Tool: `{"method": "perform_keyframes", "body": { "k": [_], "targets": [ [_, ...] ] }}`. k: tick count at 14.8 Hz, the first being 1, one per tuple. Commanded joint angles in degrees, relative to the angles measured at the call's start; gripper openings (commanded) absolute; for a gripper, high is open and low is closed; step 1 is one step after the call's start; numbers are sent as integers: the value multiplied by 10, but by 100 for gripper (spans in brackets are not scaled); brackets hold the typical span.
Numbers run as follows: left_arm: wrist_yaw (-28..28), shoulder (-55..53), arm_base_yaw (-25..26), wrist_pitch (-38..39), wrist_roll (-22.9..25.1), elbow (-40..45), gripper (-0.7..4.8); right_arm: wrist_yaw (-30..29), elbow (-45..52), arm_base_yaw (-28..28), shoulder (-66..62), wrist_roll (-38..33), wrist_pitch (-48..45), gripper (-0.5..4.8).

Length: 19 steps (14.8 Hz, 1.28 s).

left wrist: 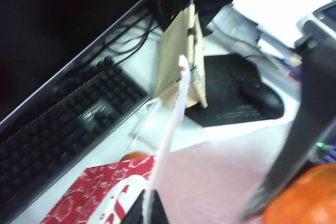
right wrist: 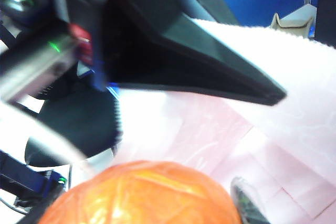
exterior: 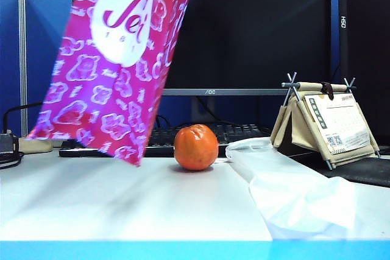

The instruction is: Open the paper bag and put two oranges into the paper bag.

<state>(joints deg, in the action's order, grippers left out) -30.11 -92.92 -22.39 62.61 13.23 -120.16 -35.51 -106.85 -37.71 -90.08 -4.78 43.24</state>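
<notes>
Exterior view: the tall red paper bag (exterior: 116, 59) with white teddy-bear outlines and a round white logo hangs tilted at the upper left. Its lower corner is clear of the pale worktop (exterior: 109, 205). Neither tool shows in this view.

A round glossy orange fruit (exterior: 195, 147) sits on the worktop near the middle, just right of the bag's low corner and in front of a black keyboard (exterior: 234, 133). To its right lies a translucent white plastic bag (exterior: 292, 190), slumped and open toward the fruit. Behind that stands a beige desk calendar on a metal stand (exterior: 326, 123), and a dark monitor (exterior: 250, 28) fills the background.

In the left wrist view, the left tool (left wrist: 148, 209) is pressed together on the bag's thin white rim, which rises edge-on from between the jaws. The red printed outside of the bag lies to one side of the rim and its pale pink inside (left wrist: 220, 182) to the other, so the mouth stands open. A sliver of the fruit on the worktop peeks past the bag's outer face. Beyond are the keyboard, the calendar and a black computer mouse (left wrist: 262, 98) on a dark pad.

The right tool (right wrist: 147, 203) is clamped around a second orange (right wrist: 142, 195), with its jaws spread wide by the fruit. It hangs over the bag's pink interior, inside the open mouth. The left wrist view shows this as well: one dark finger (left wrist: 294, 156) beside the second orange, above the pink lining.
</notes>
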Motion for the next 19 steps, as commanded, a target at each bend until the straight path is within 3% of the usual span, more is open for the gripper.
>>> {"method": "perform_keyframes", "body": {
  "k": [1,3,4,5,9,10,11,12,16,19],
  "targets": [
    [-37,3,0,-41,-28,-3,-6,26,-4,0,0,20,11,-5],
    [-48,3,0,-49,-34,-3,-5,26,-4,0,0,20,11,8],
    [-48,3,0,-50,-34,-3,-5,26,-4,0,0,20,11,44],
    [-48,3,0,-51,-36,-3,-6,26,-4,0,0,20,11,143],
    [-48,3,1,-63,-43,-3,-5,25,-4,0,0,17,11,310],
    [-48,3,1,-65,-43,-3,24,25,-4,0,0,13,11,384],
    [-47,3,1,-67,-43,-3,67,25,-4,0,0,4,11,420],
    [-46,3,1,-70,-44,-3,73,26,-4,0,0,2,11,446],
    [-41,3,1,-100,-52,-2,81,26,-5,0,0,-11,-2,446],
    [15,3,2,-122,-52,-2,78,42,-5,8,22,-21,-44,440]
  ]
}}
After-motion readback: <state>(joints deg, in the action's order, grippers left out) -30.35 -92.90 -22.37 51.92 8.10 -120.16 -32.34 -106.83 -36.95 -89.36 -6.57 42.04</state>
